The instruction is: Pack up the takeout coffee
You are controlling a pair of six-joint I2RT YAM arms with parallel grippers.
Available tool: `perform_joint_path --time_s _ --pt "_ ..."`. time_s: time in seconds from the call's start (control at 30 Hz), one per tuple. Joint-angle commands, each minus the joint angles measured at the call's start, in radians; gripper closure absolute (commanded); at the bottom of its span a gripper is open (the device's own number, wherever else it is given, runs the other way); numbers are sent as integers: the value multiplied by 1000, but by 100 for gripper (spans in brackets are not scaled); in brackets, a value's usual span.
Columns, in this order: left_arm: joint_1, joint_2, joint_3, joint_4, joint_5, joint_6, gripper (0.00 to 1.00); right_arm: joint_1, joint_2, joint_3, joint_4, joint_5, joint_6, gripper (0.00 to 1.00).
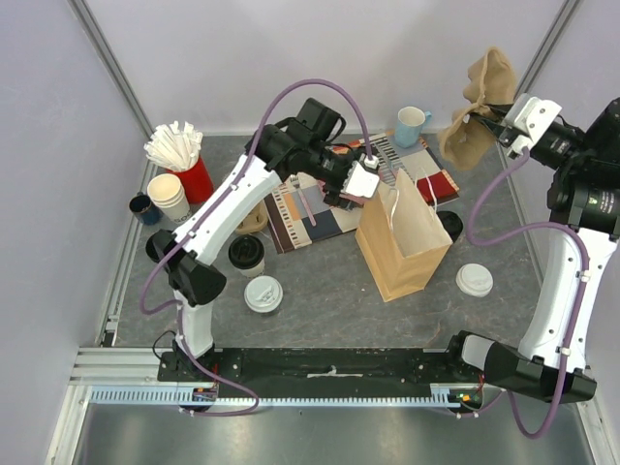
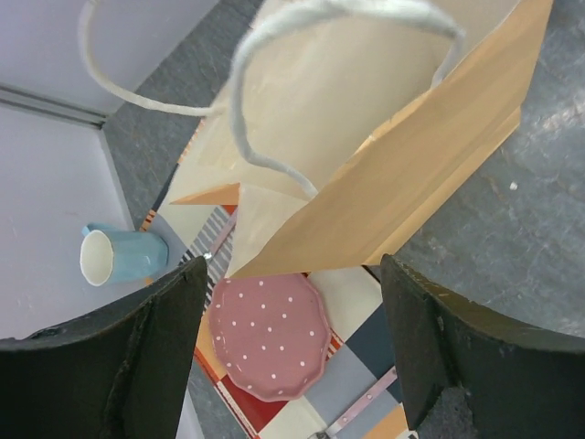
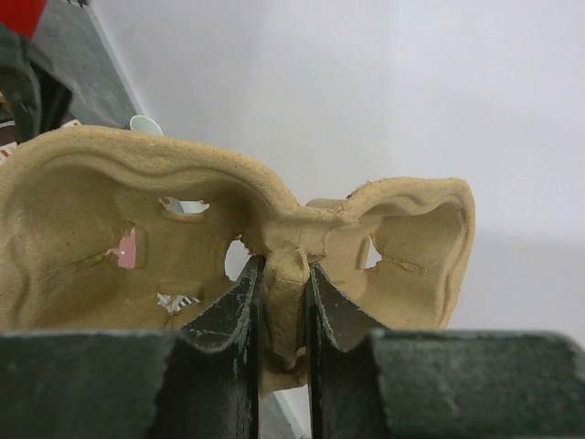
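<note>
Clamped narrow, my right claw [image 3: 283,274] grips the middle ridge of the pulp tray [image 3: 110,210] and holds it in the air at the far right, well above the desk [image 1: 329,300]. My left claw [image 2: 292,283] stands wide with nothing between its fingers, hovering just outside the back left rim of the bag [image 1: 402,237]. The bag's string handle [image 2: 242,119] loops up close to my wrist camera. The bag stands on the desk, just in front of the mat's right end. A coffee sits on the desk beside my left arm, well apart from the bag: the cream cup [image 1: 246,254] with its black lid, and just beside it on the near side lies a loose white lid. Another white lid [image 1: 475,280] sits right of the bag. Past the bag, a pink dotted plate [image 2: 270,338] lies on the mat, and a blue mug [image 2: 119,256] stands beyond it.
</note>
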Motion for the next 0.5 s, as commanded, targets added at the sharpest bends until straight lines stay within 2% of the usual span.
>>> perform_joint_path --time_s 0.0,0.17,0.3,0.33,0.47 --pt "-44 57 20 -21 -71 173 18 -5 -53 -14 43 -120 -50 100" --pt "-61 113 106 51 -99 91 18 20 -123 -46 40 -92 -61 100" --pt "-64 115 78 25 -108 130 20 57 -169 -95 60 -94 -72 99" --pt "-65 117 71 14 -108 136 23 63 -171 -109 82 -113 -47 99" --pt "-70 112 48 -30 -110 155 45 69 -159 -146 154 -149 10 99"
